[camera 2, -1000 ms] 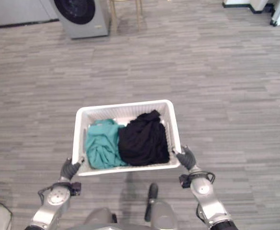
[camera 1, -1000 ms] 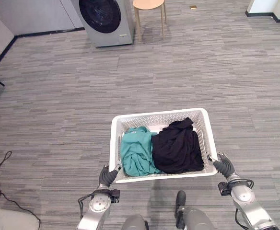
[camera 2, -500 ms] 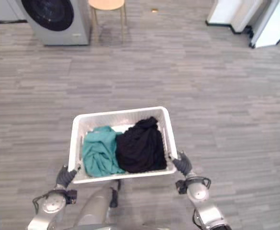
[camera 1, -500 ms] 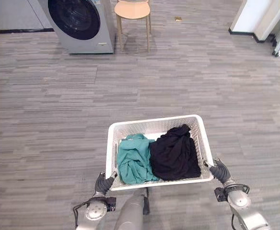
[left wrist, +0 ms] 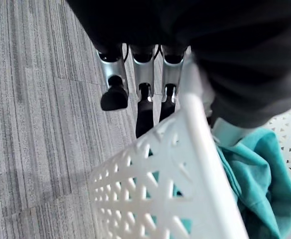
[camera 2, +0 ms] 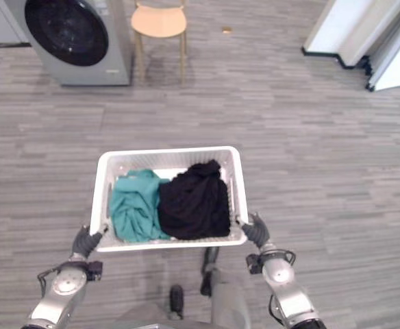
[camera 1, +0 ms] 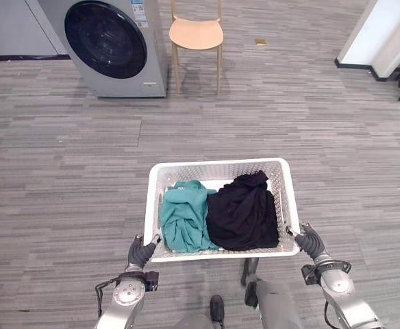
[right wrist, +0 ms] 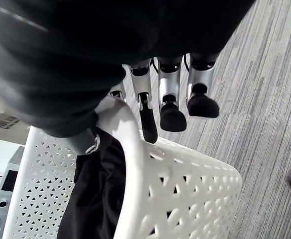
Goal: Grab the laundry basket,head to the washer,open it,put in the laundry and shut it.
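I hold a white perforated laundry basket (camera 1: pixel 217 165) off the floor in front of me. A teal garment (camera 1: pixel 183 223) lies in its left half and a black garment (camera 1: pixel 242 212) in its right half. My left hand (camera 1: pixel 140 253) is shut on the near left corner of the rim, and my right hand (camera 1: pixel 311 242) is shut on the near right corner. In the left wrist view the fingers (left wrist: pixel 113 94) curl down the outside of the basket wall (left wrist: pixel 205 164). The right wrist view has the fingers (right wrist: pixel 170 109) hooked over the rim (right wrist: pixel 135 164) the same way.
A grey front-loading washer (camera 1: pixel 107 41) with its dark round door shut stands at the far left. A light wooden chair (camera 1: pixel 196 34) stands just right of it. White panels (camera 1: pixel 378 41) rise at the far right. A small tan object (camera 1: pixel 260 42) lies on the grey floor.
The whole view has shifted as I walk. The washer and chair now look larger and nearer. The basket stays in both hands with the clothes unmoved.
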